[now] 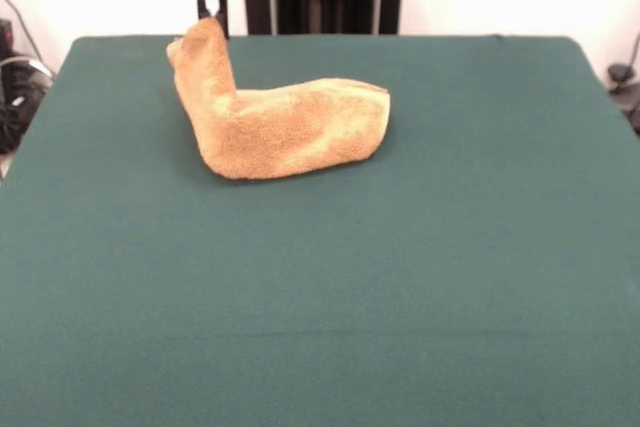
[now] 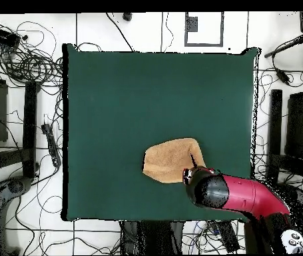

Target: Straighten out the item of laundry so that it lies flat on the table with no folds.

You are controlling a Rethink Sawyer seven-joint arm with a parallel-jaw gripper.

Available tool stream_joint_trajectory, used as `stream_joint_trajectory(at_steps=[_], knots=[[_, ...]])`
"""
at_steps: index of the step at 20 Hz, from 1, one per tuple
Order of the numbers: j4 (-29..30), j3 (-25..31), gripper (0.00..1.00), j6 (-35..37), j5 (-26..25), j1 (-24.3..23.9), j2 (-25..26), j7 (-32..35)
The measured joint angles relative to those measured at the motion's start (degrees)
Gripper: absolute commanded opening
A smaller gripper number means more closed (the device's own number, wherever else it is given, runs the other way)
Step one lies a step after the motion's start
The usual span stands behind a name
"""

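Bare green table (image 1: 320, 327) fills the near half of the front view, nothing on it there. My gripper (image 1: 212, 19) hangs at the far left, jaws pinched narrow on 1 corner of the towel (image 1: 285, 127), judging by how that corner stands up in a peak right under my tips. Rest of the towel lies bunched on the table, running right from the lifted corner, doubled over on itself with a rounded fold along its near edge. Overhead, the towel (image 2: 170, 160) sits toward my base side of the table (image 2: 114, 100), my arm (image 2: 237, 193) reaching over its corner. No tag or band visible.

Risks, as I judge them: grip is on a thin bit of terry, so a fast lift or drag could slip it out. Pulling straight up may just carry the fold along instead of opening it. Dragging too far toward my side could pull cloth off the table edge.
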Motion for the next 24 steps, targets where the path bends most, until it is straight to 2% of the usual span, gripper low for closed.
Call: stream_joint_trajectory(at_steps=[6,12,14,19,24], knots=[[0.6,-0.1,0.0,0.5,6.9,1.7,0.6,0.1],[0.8,-0.8,0.0,0.5,15.7,9.8,1.5,2.0],[0.9,-0.9,0.0,0.5,19.9,14.3,2.0,4.3],[0.9,-1.0,0.0,0.5,24.0,17.9,1.9,6.7],[0.9,-1.5,0.0,0.5,26.0,19.1,1.9,7.8]])
